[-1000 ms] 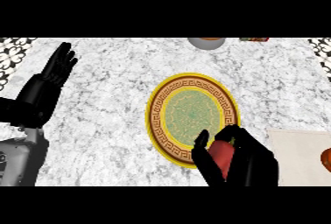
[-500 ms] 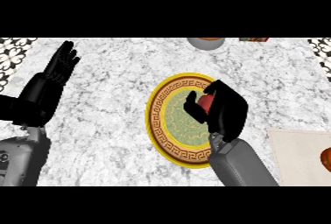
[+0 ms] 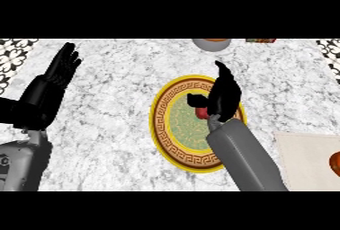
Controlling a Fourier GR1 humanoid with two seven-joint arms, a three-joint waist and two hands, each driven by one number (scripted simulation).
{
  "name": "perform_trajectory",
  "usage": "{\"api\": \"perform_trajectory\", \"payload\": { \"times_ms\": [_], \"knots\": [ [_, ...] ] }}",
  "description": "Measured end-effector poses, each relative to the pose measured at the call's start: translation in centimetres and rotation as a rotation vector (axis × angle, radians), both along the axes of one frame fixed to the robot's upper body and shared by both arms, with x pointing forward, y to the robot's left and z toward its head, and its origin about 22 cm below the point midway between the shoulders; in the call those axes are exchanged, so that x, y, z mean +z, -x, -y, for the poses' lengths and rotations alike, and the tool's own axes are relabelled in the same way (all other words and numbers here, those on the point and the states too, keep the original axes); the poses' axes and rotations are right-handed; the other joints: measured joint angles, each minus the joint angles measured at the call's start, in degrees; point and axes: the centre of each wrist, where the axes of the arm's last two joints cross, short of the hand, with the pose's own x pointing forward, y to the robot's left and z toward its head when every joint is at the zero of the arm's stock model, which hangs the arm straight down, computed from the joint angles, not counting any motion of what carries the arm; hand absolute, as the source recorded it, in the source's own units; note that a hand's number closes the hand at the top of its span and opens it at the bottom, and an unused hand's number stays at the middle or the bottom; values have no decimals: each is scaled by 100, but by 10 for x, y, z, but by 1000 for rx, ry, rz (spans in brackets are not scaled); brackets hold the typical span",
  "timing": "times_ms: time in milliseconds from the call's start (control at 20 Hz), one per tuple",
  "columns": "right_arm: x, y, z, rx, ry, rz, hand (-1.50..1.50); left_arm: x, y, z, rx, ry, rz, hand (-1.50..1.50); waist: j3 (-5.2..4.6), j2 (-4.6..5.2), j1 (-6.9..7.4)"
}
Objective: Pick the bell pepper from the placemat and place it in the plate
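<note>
The widest open stretch of counter [image 3: 113, 112] I can see lies between the resting left hand [image 3: 53, 87] (fingers up, near the left edge) and the plate [image 3: 161, 134], and it runs on along the near edge below the plate. The plate's right half is blocked by my right hand [image 3: 224, 96] and its forearm [image 3: 242, 157], with the bell pepper [image 3: 201, 112] just beside the thumb, while the left half lies uncovered. A bowl [image 3: 212, 43] and a small item I cannot make out [image 3: 260, 40] sit at the far edge, the placemat [image 3: 302, 152] with an orange object [image 3: 335, 164] fills the near right corner, and a free band of counter runs between bowl and plate.
</note>
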Motion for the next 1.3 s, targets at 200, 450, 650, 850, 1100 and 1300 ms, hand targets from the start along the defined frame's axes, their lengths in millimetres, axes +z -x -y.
{"api": "perform_trajectory", "payload": {
  "times_ms": [200, 450, 650, 850, 1100, 1300],
  "knots": [
    [2, -8, -5, -33, -63, 127, -150, 1, -1, -3, 4, -1, -2, 0, -1, -16, -29],
    [6, -6, -5, -61, -175, 253, -150, -3, 0, -9, 23, -6, -6, 0, -4, -46, -133],
    [11, 6, -1, -90, -250, 322, -150, -7, 0, -16, 43, -5, -19, 0, -7, -83, -257],
    [4, 34, 18, -138, -298, 388, -150, -10, 6, -17, 61, -2, -20, 0, -8, -109, -348],
    [-2, 92, 50, -169, -337, 438, -150, -7, 14, -24, 67, -4, -18, 0, -8, -120, -393],
    [-3, 138, 72, -164, -335, 453, -150, -6, 13, -30, 67, -6, -19, 0, -7, -108, -386]
  ]
}}
